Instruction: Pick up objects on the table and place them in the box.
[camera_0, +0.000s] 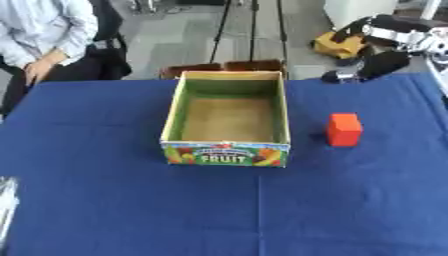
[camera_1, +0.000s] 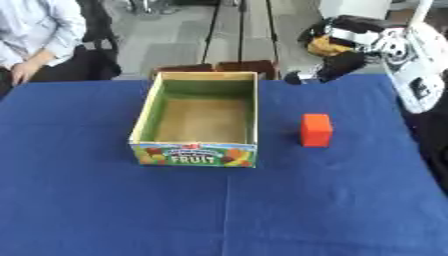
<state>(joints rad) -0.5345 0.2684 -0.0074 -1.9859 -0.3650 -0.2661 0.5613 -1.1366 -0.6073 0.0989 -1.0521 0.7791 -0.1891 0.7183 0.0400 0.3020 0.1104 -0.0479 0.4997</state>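
1. Right, the block (camera_0: 345, 129), orange-red, stands on the blue bench (camera_0: 131, 210), just right of the box (camera_0: 229, 152) and clear of it, not touching.
2. It has no long axis: it is a cube, about as tall as wide, top face level, one face turned toward the camera.
3. That box sits mid-bench, open top, green inner walls, brown floor, nothing visible inside. Its front panel reads FRUIT with printed fruit, and its long side runs across in front of the robot.
4. Brown things behind the box are separate from it, beyond the bench's back edge.
5. Up in the far right corner hangs the right hand (camera_1: 337, 65), black, above the bench's back edge and well apart from the block.
6. Fingers there: dark and spread apart, and I cannot tell whether they are curled or straight; nothing shows in their hold.
7. White and silver arm (camera_1: 411, 60) comes down the right edge in the right eye view.
8. Left hand shows only in part, at the left edge of the left eye view.
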